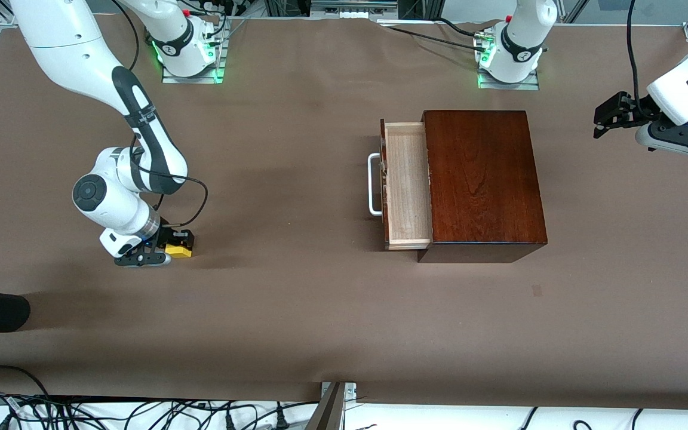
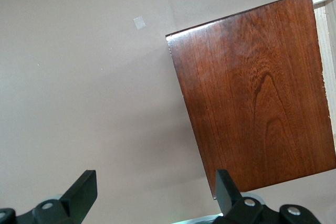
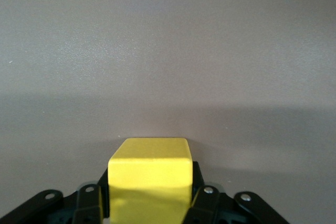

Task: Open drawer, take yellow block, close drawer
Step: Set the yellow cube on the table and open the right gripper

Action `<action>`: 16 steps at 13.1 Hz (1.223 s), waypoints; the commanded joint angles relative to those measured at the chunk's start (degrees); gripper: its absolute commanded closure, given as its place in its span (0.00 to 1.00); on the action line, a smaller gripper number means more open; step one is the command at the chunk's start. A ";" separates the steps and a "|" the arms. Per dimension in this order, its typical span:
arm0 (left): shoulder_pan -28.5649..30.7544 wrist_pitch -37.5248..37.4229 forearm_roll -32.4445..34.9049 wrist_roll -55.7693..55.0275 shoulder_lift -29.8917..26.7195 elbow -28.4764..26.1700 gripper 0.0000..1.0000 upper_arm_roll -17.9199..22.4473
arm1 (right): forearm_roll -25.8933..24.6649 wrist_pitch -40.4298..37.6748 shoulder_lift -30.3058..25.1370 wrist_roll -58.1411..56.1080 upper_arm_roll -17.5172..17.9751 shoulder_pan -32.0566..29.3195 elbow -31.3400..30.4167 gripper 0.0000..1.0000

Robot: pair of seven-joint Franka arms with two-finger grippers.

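Your small bright yellow cube (image 1: 178,250) sits low at the brown paper-covered table (image 1: 296,310), between the fingers of the right tool (image 1: 180,244); whether they grip it or have just let go, you cannot tell. It lies well apart from the glossy mahogany wooden box (image 1: 482,176), toward the right arm's end. The pale-wood drawer (image 1: 407,185) stands pulled out, its white bar handle (image 1: 373,184) facing the cube, long axis across that line. Your left tool (image 2: 152,195), jaws spread and empty, waits in the air by the box's other end. Bare table lies between.
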 commanded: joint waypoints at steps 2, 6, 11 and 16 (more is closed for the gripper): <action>-1.15 -7.96 -0.94 1.35 2.16 1.50 0.00 -2.38 | 0.85 -6.23 -3.55 -2.39 0.37 -1.58 0.48 0.00; -3.08 -14.94 -8.52 6.90 5.60 1.58 0.00 -5.97 | 0.85 -16.40 -13.90 -4.42 0.46 -2.55 0.74 0.00; -6.50 -6.88 -10.80 31.47 11.49 1.67 0.00 -10.90 | -5.56 -37.86 -29.92 -4.42 -0.07 -3.87 3.89 0.00; -13.19 12.62 -17.21 48.28 15.00 1.06 0.00 -16.88 | -8.72 -55.30 -32.38 -4.33 -0.42 -3.96 16.47 0.00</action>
